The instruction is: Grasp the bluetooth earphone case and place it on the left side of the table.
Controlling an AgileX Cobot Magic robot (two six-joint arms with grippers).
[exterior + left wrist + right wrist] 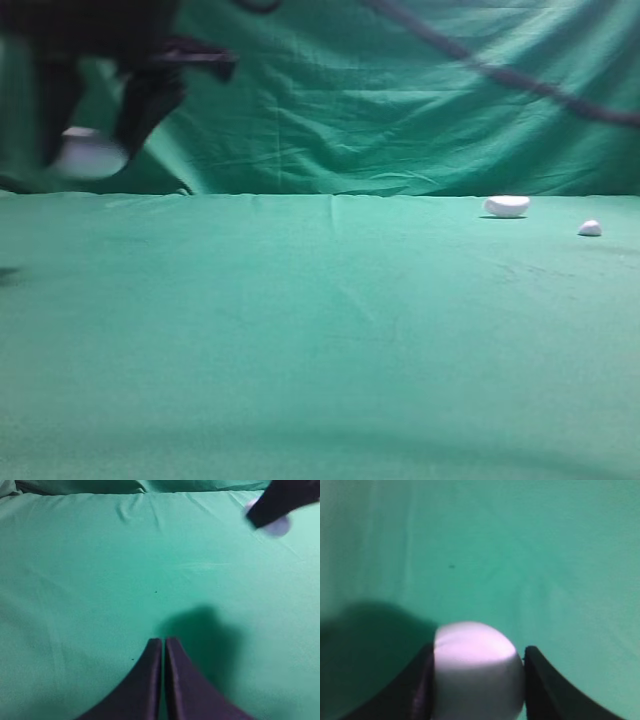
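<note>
The bluetooth earphone case (pixel 88 156) is a smooth white rounded capsule, held in the air over the far left of the green table (pixel 320 340). My right gripper (pixel 92 150) has reached across to that side and is shut on it. In the right wrist view the case (pixel 477 672) fills the gap between the two dark fingers of the right gripper (pixel 479 652), with green cloth below. My left gripper (pixel 163 640) hangs above bare cloth with its jaws shut and nothing between them. At the top right of the left wrist view shows the case (pixel 278 526) behind a dark finger.
A white half-moon-shaped lump (pixel 507 206) lies at the back right of the table. A tiny white pebble-like piece (pixel 590 228) lies further right. A green cloth backdrop (pixel 380 100) hangs behind, with a dark cable (pixel 520 78) crossing it.
</note>
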